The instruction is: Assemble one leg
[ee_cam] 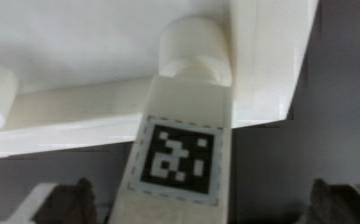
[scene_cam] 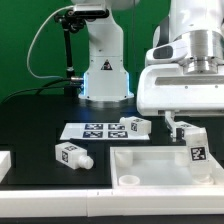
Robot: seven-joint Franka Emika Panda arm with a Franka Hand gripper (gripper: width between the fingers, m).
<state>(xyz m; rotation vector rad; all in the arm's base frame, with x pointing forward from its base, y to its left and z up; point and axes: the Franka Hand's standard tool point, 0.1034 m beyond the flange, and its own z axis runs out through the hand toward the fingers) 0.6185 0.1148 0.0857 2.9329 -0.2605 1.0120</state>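
Note:
One leg (scene_cam: 193,143), a white square post with a marker tag, stands upright at the near right corner of the big white tray-like panel (scene_cam: 150,168). In the wrist view this leg (ee_cam: 180,150) runs between my fingers, and its round end meets the panel's corner (ee_cam: 266,60). My gripper (scene_cam: 184,124) hangs just above the leg. The gripper (ee_cam: 203,203) is open: the jaws stand wide apart with the leg between them, nearer one finger (ee_cam: 61,205), and a clear gap to the other. Two more legs lie on the table (scene_cam: 72,155) (scene_cam: 134,126).
The marker board (scene_cam: 92,131) lies behind the panel, in front of the robot's base (scene_cam: 104,75). A white part shows at the exterior view's left edge (scene_cam: 4,165). A round socket (scene_cam: 129,180) shows in the panel's near left corner.

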